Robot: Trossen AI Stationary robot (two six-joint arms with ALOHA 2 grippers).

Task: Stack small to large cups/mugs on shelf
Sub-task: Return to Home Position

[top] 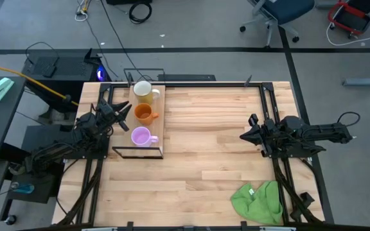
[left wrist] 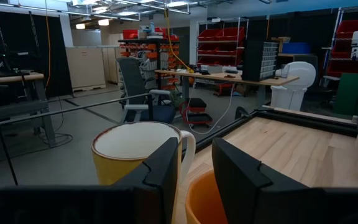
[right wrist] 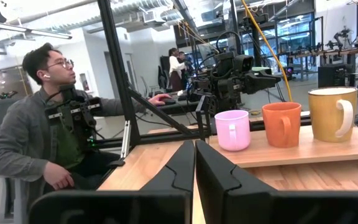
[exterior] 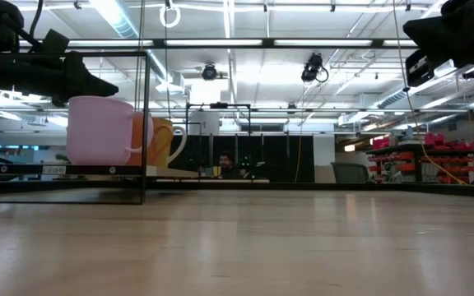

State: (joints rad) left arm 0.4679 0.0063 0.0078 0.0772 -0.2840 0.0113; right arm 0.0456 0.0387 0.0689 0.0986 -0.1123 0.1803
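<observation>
Three mugs stand in a row on the shelf plank (top: 158, 131) at the table's left. The pale yellow mug (top: 142, 90) is farthest, the orange mug (top: 144, 114) is in the middle, and the light purple mug (top: 140, 136) is nearest. All three rest upright on their bases, as the right wrist view shows: purple mug (right wrist: 232, 129), orange mug (right wrist: 281, 124), yellow mug (right wrist: 331, 113). My left gripper (top: 128, 112) is open, just left of the orange mug and above rim height (left wrist: 196, 171); the orange rim (left wrist: 201, 199) shows below its fingers. My right gripper (top: 243, 136) is shut and waits at the table's right.
A green cloth (top: 257, 202) lies crumpled at the table's near right corner. The shelf's black wire frame (top: 137, 153) stands around the plank. A seated person (right wrist: 42, 124) is beyond the table's left side. The middle of the wooden tabletop (top: 204, 147) is bare.
</observation>
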